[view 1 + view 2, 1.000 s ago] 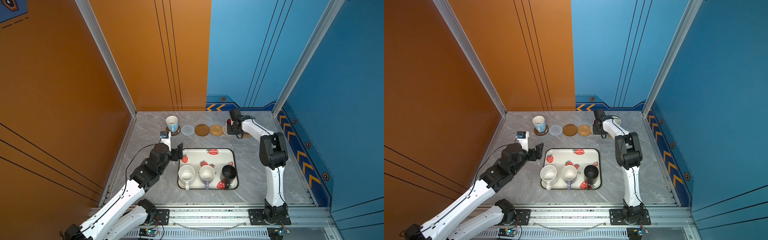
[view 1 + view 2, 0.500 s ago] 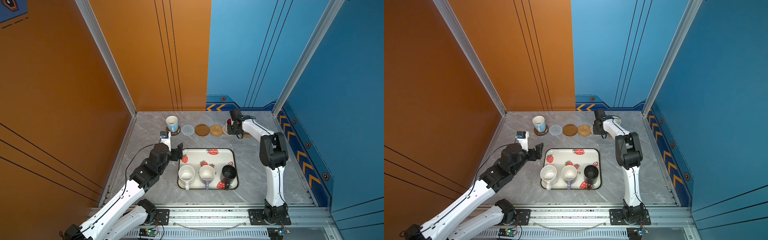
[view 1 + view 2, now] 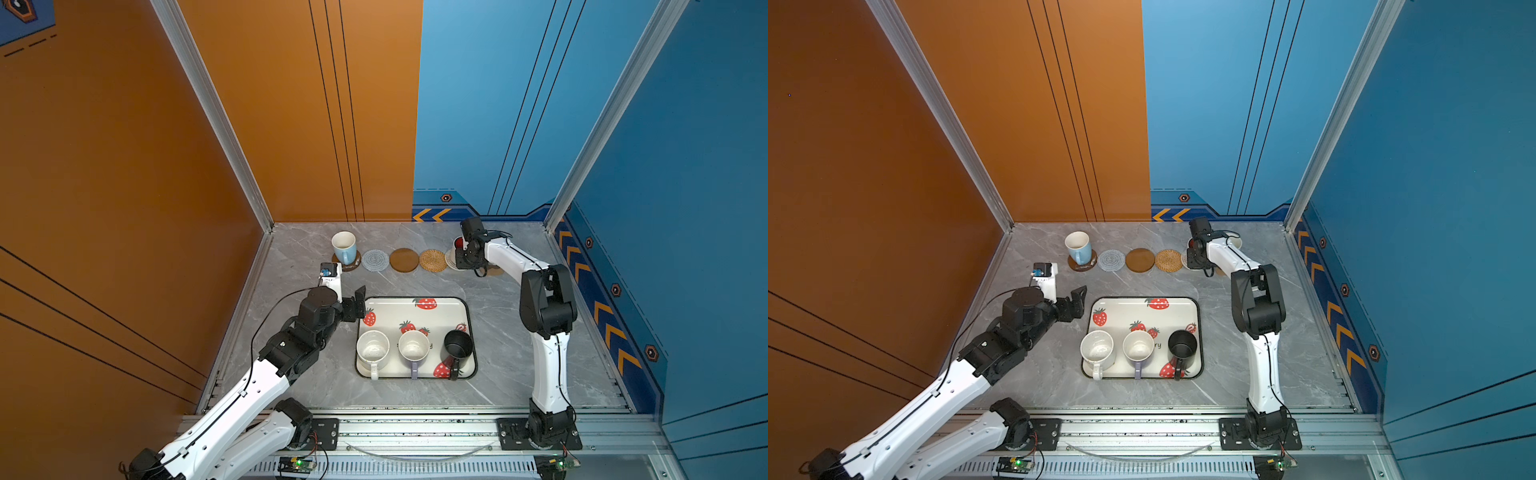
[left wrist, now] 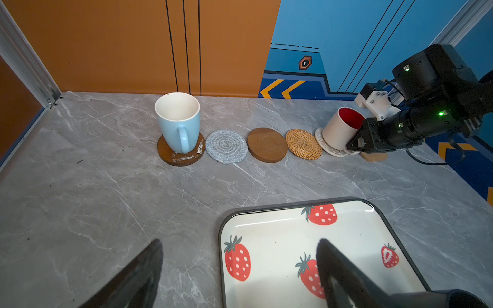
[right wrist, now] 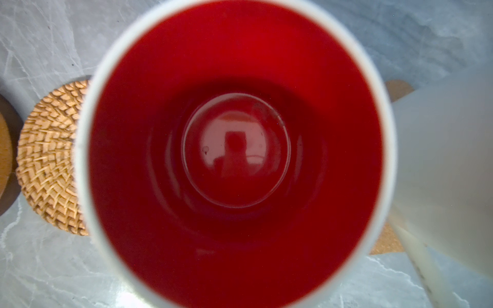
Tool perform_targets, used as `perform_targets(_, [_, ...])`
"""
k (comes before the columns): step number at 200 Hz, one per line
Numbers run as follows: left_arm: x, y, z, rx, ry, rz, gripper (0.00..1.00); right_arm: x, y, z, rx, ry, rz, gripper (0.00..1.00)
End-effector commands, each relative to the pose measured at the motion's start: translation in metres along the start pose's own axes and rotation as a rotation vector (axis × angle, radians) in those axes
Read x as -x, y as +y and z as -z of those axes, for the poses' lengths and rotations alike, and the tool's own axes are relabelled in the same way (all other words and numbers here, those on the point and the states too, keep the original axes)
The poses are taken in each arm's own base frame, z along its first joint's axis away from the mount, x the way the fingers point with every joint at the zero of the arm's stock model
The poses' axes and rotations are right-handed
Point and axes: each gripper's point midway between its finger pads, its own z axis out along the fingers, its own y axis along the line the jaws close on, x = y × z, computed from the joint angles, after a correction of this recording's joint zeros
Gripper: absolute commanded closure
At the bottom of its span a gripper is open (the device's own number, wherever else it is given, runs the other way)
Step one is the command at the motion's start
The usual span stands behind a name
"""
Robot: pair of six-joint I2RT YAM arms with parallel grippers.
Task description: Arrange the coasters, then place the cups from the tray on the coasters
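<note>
My right tool [image 4: 356,145] is clamped nearly shut low on the side of the red-lined mug [image 4: 340,128]. The mug leans over the woven coaster [image 4: 329,145] in the row along the desk's [image 3: 498,332] back edge, toward the back right corner. It looks tilted, with its foot on the coaster but not flat, so I judge the set-down unfinished. To do it well I would level the wrist until the base sits square. I would centre the mug so it neither overhangs toward the rattan coaster [image 4: 303,144] just beside it nor toward the cork coaster [image 4: 373,156]. Only then would I let go, and draw back along the tool's own line so a finger does not drag the mug. A pale shape [image 5: 453,173] sits close by in the right wrist view; I cannot tell what it is, so I would go slowly there. My left tool [image 3: 359,301] gapes wide and empty at the tray's [image 3: 395,311] back left corner.
</note>
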Motion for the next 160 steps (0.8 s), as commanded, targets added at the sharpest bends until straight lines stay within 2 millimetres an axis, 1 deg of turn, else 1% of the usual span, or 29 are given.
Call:
perform_targets(1, [0.008,0.0,0.004,-0.007,-0.023,0.015,0.1,-0.018,-0.031,-0.007,-0.084,0.079,-0.012,1.0])
perform_targets(56, [0.007,0.0,0.003,-0.008,-0.021,0.012,0.1,-0.023,-0.024,-0.012,-0.06,0.097,-0.011,1.0])
perform_targets(85, [0.009,0.0,0.004,-0.01,-0.025,0.013,0.1,-0.024,-0.023,-0.011,-0.055,0.099,-0.009,1.0])
perform_targets(102, [0.008,0.0,0.004,-0.009,-0.025,0.013,0.1,-0.022,-0.021,-0.009,-0.049,0.096,-0.009,0.88])
perform_targets(118, [0.008,-0.001,0.004,-0.011,-0.022,0.013,0.1,-0.022,-0.02,-0.007,-0.048,0.093,-0.006,0.84])
perform_targets(160, [0.008,0.0,0.005,-0.008,-0.026,0.014,0.09,-0.021,-0.018,-0.003,-0.044,0.088,-0.003,0.66])
